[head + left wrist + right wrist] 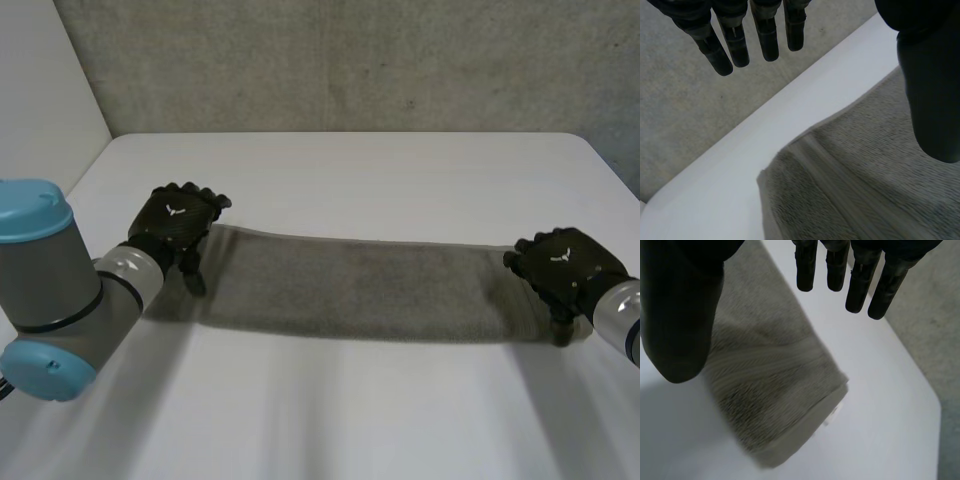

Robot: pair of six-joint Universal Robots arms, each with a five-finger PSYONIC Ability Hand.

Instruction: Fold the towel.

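My left hand [178,222] hangs released, fingers straight, over one end of the grey towel [350,285] on the white table [350,180]; my right hand [562,265] does likewise at the other.

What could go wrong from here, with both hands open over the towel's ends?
The right hand may pinch only the upper layer at the doubled end of the towel, so the fold could open. The left hand is open too; if only one hand grips, the towel would likely drag askew on the table.
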